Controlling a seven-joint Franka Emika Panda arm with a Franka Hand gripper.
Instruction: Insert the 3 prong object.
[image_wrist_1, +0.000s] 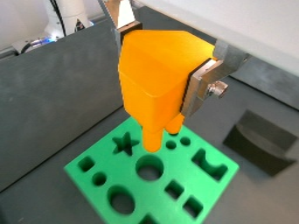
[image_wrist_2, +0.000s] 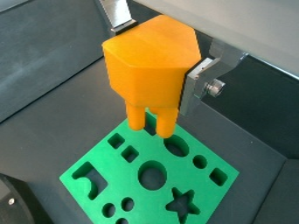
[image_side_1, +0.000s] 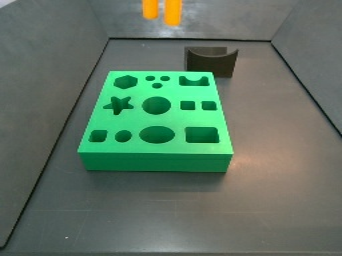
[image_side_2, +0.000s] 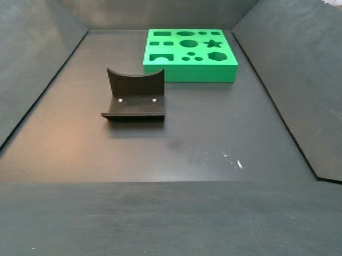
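My gripper (image_wrist_1: 162, 66) is shut on the 3 prong object (image_wrist_1: 158, 74), a bright orange piece with a wide body and narrow legs pointing down. Both wrist views show it held between the silver fingers (image_wrist_2: 201, 83), above the green block (image_wrist_1: 117, 179). The green block has several shaped holes in its top face; the legs hang apart from it, over the end with the small round holes (image_wrist_2: 176, 144). In a side view only the orange legs (image_side_1: 162, 10) show, high above the block's far end (image_side_1: 154, 155). The gripper is out of frame in the side view that shows the block (image_side_2: 191, 72) at the back.
A dark grey curved block (image_side_1: 211, 60) stands on the dark floor beyond the green block, also shown in a side view (image_side_2: 134, 95) and in a wrist view (image_wrist_1: 260, 140). Grey walls close in the floor on the sides (image_side_1: 54, 90).
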